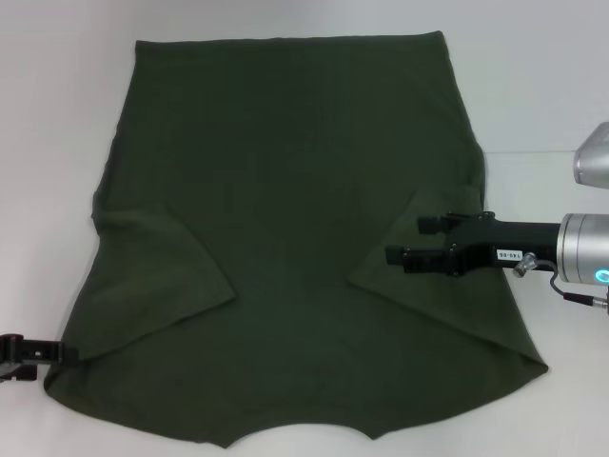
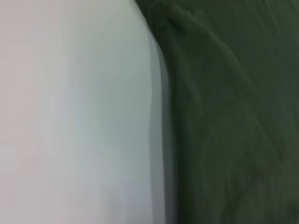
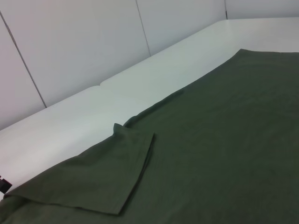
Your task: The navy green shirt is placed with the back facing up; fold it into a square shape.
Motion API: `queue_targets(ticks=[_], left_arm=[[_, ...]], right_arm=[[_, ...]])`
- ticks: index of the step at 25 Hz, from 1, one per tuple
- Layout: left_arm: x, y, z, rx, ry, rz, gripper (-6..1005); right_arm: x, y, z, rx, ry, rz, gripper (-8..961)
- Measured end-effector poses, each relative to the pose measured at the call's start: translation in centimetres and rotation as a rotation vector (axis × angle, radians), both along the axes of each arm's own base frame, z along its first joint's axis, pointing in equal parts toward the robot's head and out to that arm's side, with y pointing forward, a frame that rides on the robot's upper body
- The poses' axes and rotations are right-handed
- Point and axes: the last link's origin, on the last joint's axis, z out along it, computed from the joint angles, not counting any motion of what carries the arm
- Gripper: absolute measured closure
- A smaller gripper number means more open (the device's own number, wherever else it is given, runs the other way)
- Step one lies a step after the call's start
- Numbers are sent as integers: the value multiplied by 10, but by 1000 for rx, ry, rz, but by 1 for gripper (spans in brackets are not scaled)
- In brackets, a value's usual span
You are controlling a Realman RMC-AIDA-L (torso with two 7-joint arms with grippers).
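Only head view shows right tool point(image 1: 407, 240) over shirt point(image 1: 285, 190).

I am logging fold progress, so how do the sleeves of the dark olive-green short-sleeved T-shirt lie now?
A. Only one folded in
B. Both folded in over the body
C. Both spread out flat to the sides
B: the dark olive-green T-shirt shows a sleeve flap lying inward over its body on each side.

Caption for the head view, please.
Navy green shirt lies flat on white table, both sleeves folded inward; right end effector open above right sleeve, left end effector at shirt's near-left corner.
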Motion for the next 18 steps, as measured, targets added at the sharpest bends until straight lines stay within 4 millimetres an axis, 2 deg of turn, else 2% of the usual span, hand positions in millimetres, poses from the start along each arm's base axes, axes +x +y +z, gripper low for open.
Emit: queue_targets(ticks=[18], left_arm=[[-1, 3, -8, -19, 17, -2, 174]], right_arm=[[-1, 1, 0, 1, -1, 3, 39]])
